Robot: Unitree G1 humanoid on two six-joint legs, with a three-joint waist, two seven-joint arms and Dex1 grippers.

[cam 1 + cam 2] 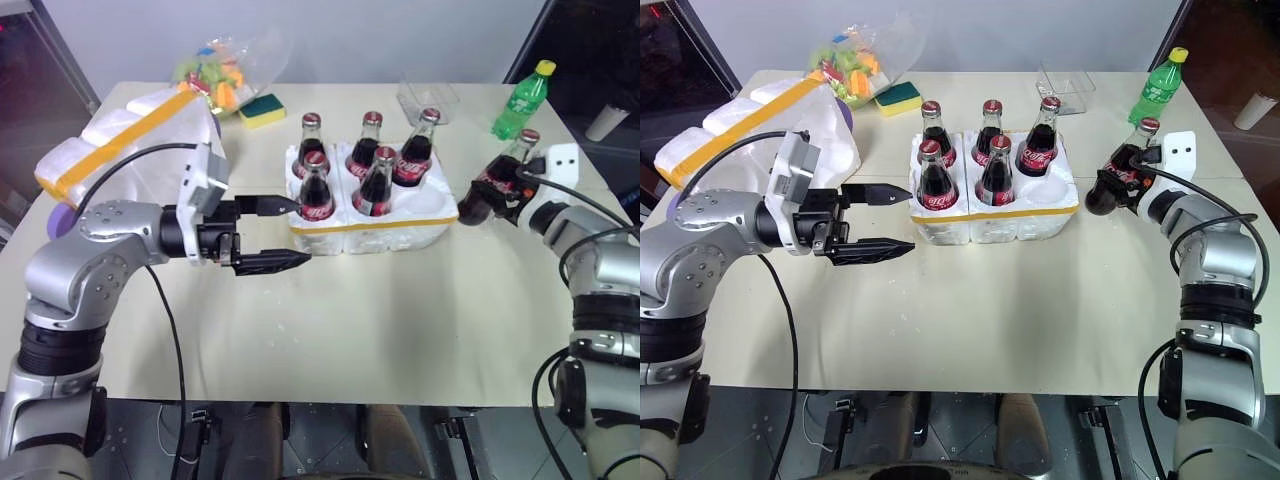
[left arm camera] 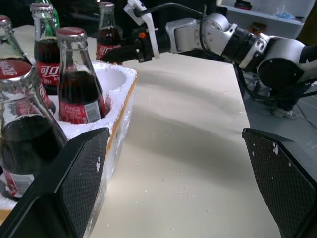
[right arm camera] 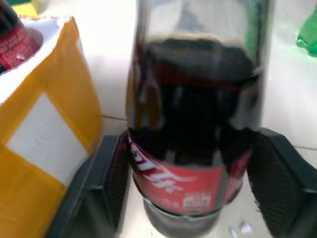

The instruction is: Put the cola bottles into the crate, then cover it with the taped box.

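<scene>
Fingers of the right end effector [image 1: 492,196] clamp the sixth cola bottle [image 1: 497,178] beside the crate [image 1: 372,222]; smooth glass could slip or clip the crumbly foam rim near the empty well. Left end effector [image 1: 285,233] hovers open. Taped box [image 1: 120,140] waits, counter's far left.

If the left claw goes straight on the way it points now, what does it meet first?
Most likely the crate: the open left claw points level at its near end, where the front cola bottle stands. Depth is uncertain.
</scene>
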